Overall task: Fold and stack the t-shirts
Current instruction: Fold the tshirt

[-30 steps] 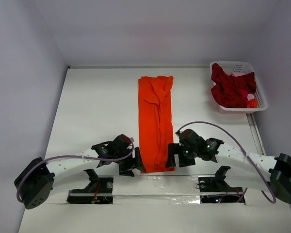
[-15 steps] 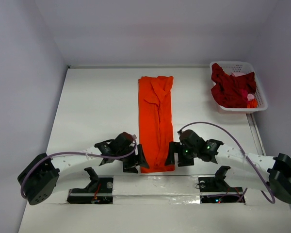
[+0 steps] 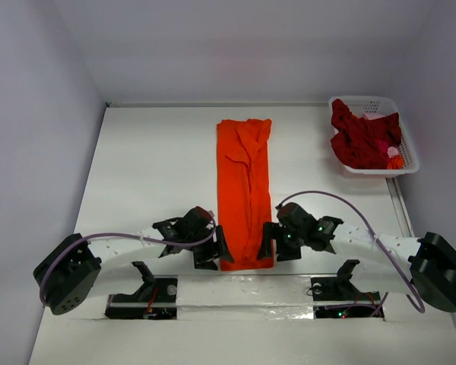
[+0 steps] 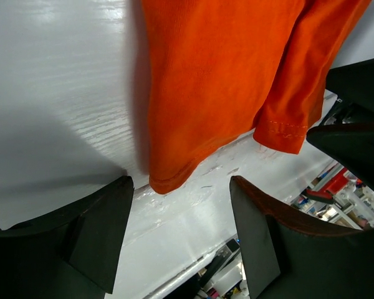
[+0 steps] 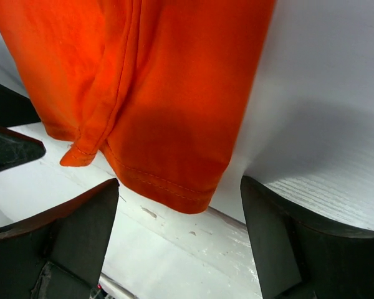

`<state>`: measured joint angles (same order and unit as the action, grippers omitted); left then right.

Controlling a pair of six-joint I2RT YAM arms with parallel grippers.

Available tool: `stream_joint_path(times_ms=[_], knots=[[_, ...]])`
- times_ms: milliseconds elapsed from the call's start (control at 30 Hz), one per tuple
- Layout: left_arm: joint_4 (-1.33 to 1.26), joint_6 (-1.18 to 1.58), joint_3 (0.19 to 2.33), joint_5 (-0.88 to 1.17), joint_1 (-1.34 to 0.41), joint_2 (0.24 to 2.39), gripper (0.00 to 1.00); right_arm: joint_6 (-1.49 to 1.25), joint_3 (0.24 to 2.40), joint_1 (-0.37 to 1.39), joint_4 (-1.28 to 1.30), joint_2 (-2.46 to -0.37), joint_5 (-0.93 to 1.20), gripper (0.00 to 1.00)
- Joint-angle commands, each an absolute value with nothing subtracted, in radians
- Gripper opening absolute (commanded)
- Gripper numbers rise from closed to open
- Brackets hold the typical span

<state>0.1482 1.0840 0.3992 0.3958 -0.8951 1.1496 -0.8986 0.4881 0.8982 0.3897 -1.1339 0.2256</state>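
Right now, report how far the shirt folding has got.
Done: the orange t-shirt lies folded into a long strip on the table. In hand: left gripper and right gripper sit open around its near hem corners, nothing clamped yet. Left: the crosswise folds, plus the crimson shirts heaped in the white basket, none folded or stacked.

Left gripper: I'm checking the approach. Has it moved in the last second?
Yes. The left gripper has shifted right, closer to the orange t-shirt's near left corner.
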Motion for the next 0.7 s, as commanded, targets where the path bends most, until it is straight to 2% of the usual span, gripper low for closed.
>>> stream_joint_path(times_ms=[0, 167, 467, 667], knots=[[0.124, 1.094, 0.362, 0.399, -0.897, 1.149, 0.61, -0.914, 0.476, 0.907, 0.345, -1.138, 0.215, 0.84], [0.109, 1.104, 0.337, 0.402, -0.897, 1.137, 0.59, -0.917, 0.485, 0.907, 0.351, -1.129, 0.207, 0.82], [0.086, 1.106, 0.331, 0.394, -0.897, 1.169, 0.56, -0.916, 0.506, 0.907, 0.360, -1.135, 0.193, 0.72], [0.058, 1.108, 0.311, 0.396, -0.897, 1.192, 0.52, -0.914, 0.503, 0.907, 0.344, -1.150, 0.201, 0.70]])
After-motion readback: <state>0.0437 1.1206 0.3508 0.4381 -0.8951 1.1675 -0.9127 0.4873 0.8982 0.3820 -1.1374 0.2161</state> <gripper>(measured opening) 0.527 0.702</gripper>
